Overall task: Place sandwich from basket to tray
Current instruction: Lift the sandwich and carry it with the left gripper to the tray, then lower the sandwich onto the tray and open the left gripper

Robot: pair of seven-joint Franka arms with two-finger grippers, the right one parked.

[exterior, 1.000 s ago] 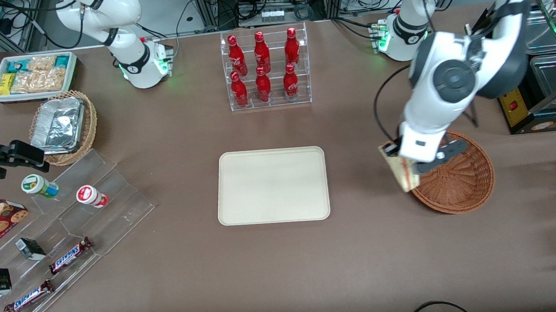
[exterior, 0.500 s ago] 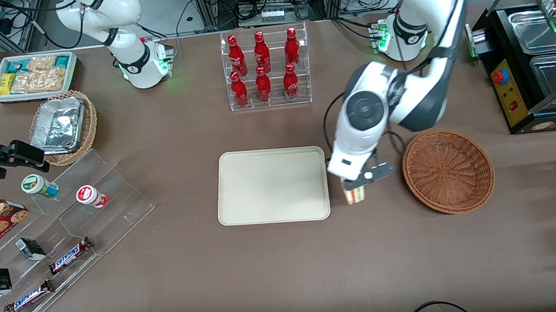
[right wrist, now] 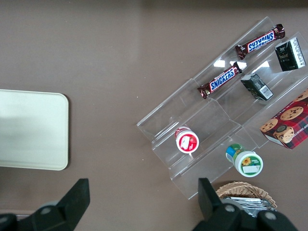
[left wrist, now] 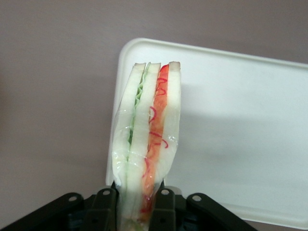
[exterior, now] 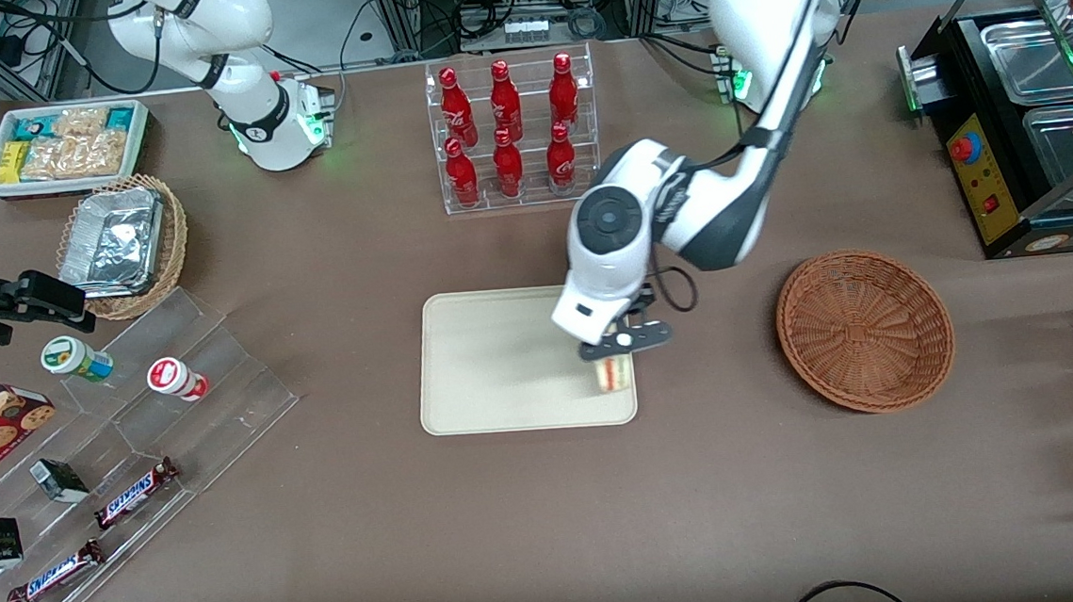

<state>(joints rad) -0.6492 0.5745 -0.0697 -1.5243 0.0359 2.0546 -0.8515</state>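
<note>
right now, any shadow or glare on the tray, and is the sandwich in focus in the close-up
Front view: a soft grey shadow falls on the tray beside the gripper, with no strong glare. Left wrist view: the sandwich, clamped between the fingers, looks sharp, its plastic wrap catches small highlights, and it casts a faint shadow on the tray.

cream tray [exterior: 493, 361], reddish-brown woven basket [exterior: 864, 330], white-red-green layered sandwich [left wrist: 148, 144]

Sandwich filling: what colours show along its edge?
Green on one side, red and orange-pink on the other, between white bread; sandwich held by the gripper, clearest in the left wrist view.
</note>
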